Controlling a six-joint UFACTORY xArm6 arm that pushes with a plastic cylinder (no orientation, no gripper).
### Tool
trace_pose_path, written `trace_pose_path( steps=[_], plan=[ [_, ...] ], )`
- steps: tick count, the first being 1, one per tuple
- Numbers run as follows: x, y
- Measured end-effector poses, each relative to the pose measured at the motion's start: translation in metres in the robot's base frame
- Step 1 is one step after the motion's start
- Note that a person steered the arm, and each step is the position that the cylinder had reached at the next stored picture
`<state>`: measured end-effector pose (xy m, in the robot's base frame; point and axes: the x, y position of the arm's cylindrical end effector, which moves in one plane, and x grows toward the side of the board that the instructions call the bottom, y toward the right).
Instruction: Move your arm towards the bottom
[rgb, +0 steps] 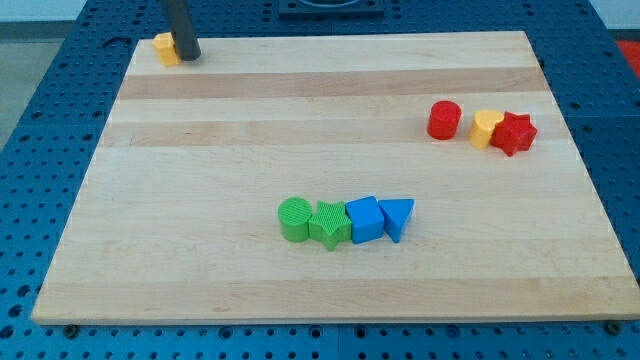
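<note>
My tip (189, 56) is at the top left corner of the wooden board (200, 260). It stands right beside a small yellow block (165, 47), on that block's right side, touching or nearly touching it. Near the view's middle lies a row of blocks: a green cylinder (294, 219), a green star (329, 225), a blue cube (365, 219) and a blue triangle (398, 217), all close together. At the view's right sit a red cylinder (444, 120), a yellow heart-like block (486, 128) and a red star (514, 133).
The board lies on a blue perforated table (40, 110). The board's top edge runs just behind my tip.
</note>
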<state>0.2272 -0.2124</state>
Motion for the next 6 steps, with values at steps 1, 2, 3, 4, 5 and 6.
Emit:
trace_pose_path(
  steps=[1,2,3,4,5,6],
  plan=[
    [0.000,0.000],
    [0.026,0.027],
    [0.106,0.091],
    [0.201,0.085],
    [0.283,0.047],
    [0.350,0.087]
  ],
)
